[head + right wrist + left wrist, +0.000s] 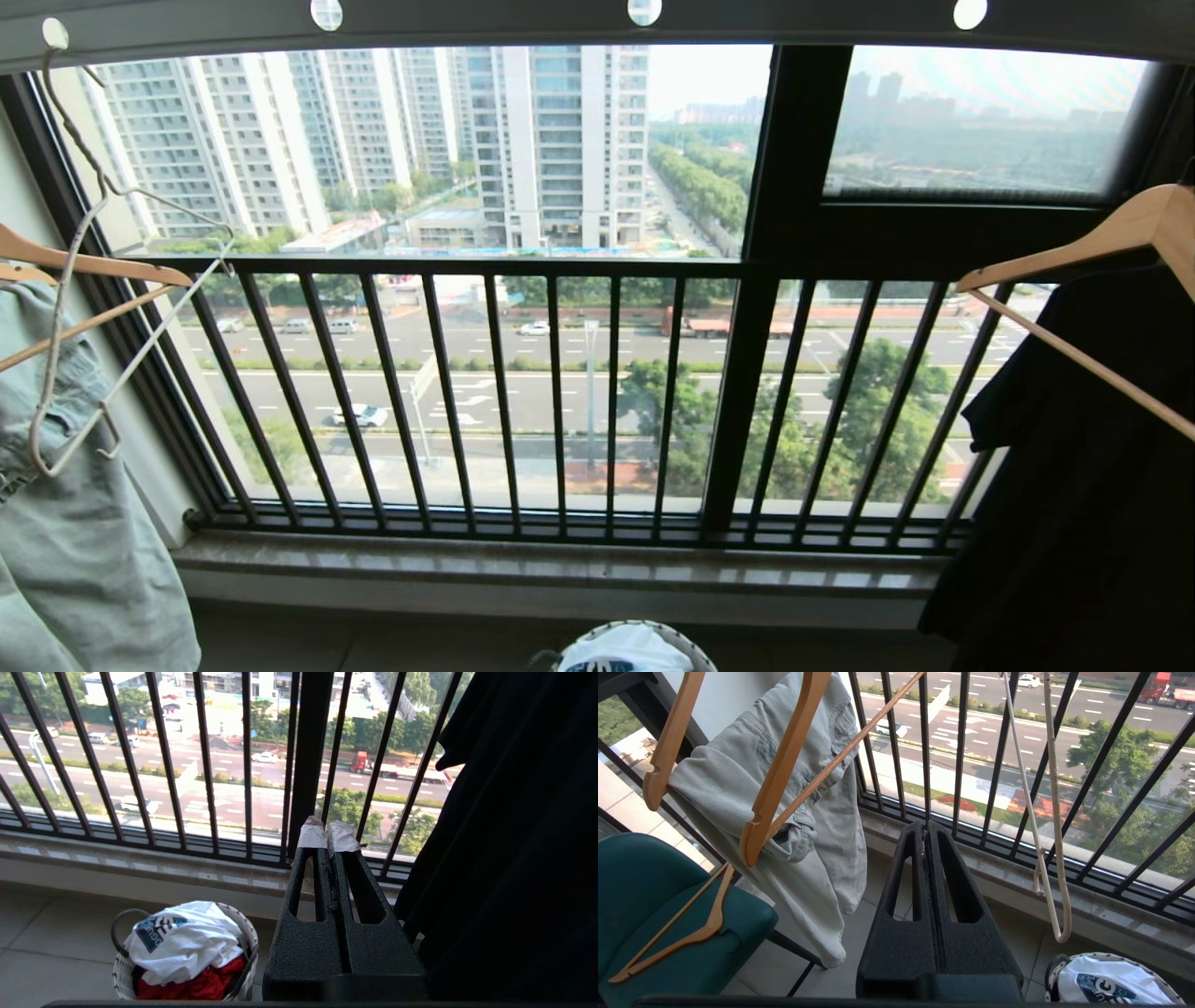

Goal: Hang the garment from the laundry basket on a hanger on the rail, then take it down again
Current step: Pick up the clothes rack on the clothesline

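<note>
T-shirt in the basket, both grippers empty.

The garment (187,940) lies crumpled in the laundry basket (124,970) atop a red cloth (196,987), apparently untouched. The hanger (65,308) hangs from the rail (523,21). The left gripper (926,833) and right gripper (328,836) are both pressed closed, holding nothing.

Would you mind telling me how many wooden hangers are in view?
4. One left hanger and a second hang by the pale garment; a third lies on the teal chair; a fourth carries the black shirt. Others may be hidden.
</note>
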Robot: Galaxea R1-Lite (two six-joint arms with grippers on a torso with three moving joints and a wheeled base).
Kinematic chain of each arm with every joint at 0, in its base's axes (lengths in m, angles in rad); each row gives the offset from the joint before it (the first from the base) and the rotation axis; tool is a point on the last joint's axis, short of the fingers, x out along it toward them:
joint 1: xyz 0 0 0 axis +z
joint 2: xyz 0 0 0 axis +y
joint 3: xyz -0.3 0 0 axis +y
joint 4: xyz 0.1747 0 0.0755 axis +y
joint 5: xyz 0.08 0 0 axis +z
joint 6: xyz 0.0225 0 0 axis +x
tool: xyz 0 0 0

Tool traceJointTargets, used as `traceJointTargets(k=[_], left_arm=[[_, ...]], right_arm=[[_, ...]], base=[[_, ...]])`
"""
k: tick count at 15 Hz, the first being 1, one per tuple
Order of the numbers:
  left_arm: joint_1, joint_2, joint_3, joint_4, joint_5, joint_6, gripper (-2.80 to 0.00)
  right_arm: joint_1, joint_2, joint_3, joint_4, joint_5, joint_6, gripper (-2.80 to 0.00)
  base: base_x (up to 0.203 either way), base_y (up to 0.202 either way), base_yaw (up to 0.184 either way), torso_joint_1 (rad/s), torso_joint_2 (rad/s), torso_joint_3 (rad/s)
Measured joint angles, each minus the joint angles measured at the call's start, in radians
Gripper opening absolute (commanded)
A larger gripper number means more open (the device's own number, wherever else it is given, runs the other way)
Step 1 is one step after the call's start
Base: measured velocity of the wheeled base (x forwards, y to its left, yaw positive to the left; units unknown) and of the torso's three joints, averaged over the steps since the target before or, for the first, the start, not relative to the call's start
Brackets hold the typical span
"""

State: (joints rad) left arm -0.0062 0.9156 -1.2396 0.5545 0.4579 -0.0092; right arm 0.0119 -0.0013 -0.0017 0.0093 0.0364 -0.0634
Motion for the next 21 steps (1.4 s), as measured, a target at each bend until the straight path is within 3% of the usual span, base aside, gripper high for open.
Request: traceJointTargets(k=[3,5,9,11,14,17,21], left_arm=[[-0.001,0.093,-0.189,0.199,0.009,-0.082,0.0],[-0.001,0.162,-0.249,0.288,0.011,-0.124,0.0],[-0.016,0.287,-0.264,0.295,0.003,-0.267,0.0],[-0.037,0.322,-0.269,0.285,-0.025,-0.307,0.0],[-0.061,0.327,-0.278,0.249,-0.099,-0.321,0.0],[-0.065,0.297,-0.291,0.331,-0.11,-0.319,0.0],[-0.066,0.304,-0.297,0.327,-0.108,-0.324,0.0]], right_arm=[[0.0,0.0,0.0,0.0,0.0,0.0,-2.8],[0.0,0.0,0.0,0.0,0.0,0.0,-2.8],[0.0,0.0,0.0,0.0,0.0,0.0,-2.8],[0.0,0.0,0.0,0.0,0.0,0.0,-2.8],[0.0,0.0,0.0,0.0,0.0,0.0,-2.8],[0.0,0.0,0.0,0.0,0.0,0.0,-2.8],[0.0,0.0,0.0,0.0,0.0,0.0,-2.8]], base=[[0.0,0.0,0.0,0.0,0.0,0.0],[0.0,0.0,0.0,0.0,0.0,0.0],[0.0,0.0,0.0,0.0,0.0,0.0],[0.0,0.0,0.0,0.0,0.0,0.0],[0.0,0.0,0.0,0.0,0.0,0.0],[0.0,0.0,0.0,0.0,0.0,0.0],[0.0,0.0,0.0,0.0,0.0,0.0]])
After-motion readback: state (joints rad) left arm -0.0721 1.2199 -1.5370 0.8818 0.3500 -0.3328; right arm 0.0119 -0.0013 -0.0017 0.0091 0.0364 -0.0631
